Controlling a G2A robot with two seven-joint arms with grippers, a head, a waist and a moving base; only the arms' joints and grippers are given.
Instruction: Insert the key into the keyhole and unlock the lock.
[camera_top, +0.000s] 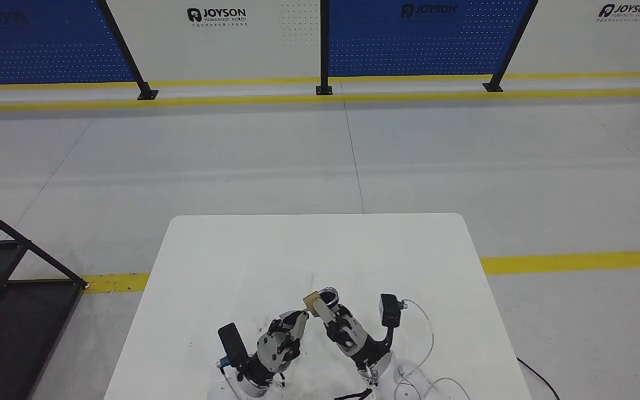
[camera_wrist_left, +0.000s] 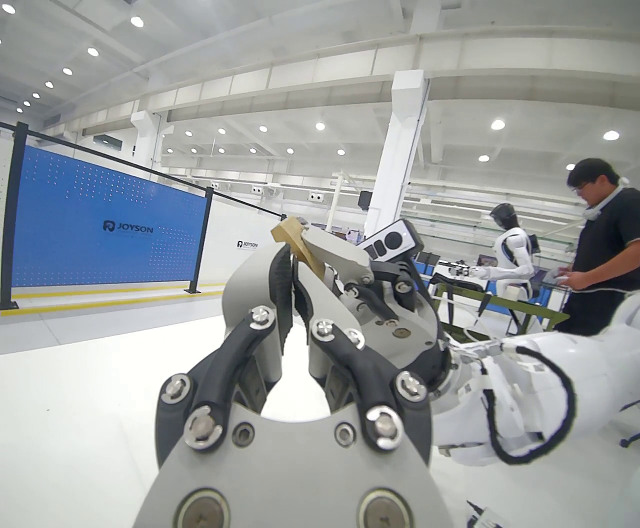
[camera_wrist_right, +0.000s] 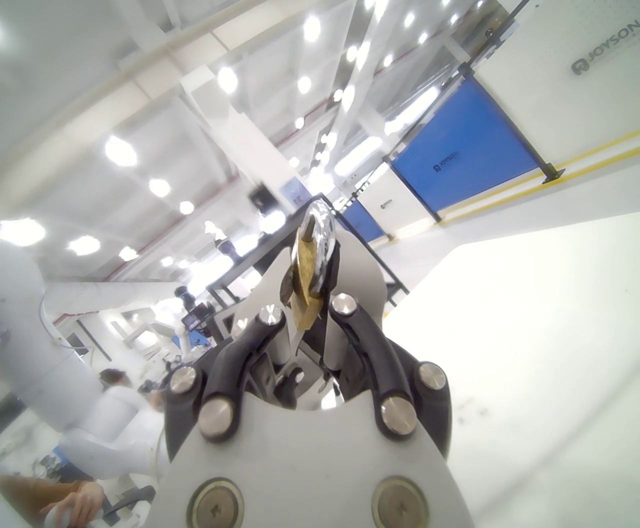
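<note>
Lock held above the table (camera_top: 300, 250), grippers tip to tip.
Right gripper (camera_wrist_right: 320, 265) clamps the brass lock (camera_wrist_right: 305, 295), shackle (camera_wrist_right: 322, 235) outward. Left gripper (camera_wrist_left: 292, 270), fingers pressed together, sits just beside the lock's base end, probably the keyhole side. Key hidden.

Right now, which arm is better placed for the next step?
Left, probably. The right gripper is shut on the lock; the left gripper sits closed at its body; whether on the key, I cannot tell.

Left gripper (camera_top: 301, 317) and right gripper (camera_top: 326, 312) meet at the lock (camera_top: 312, 298).
</note>
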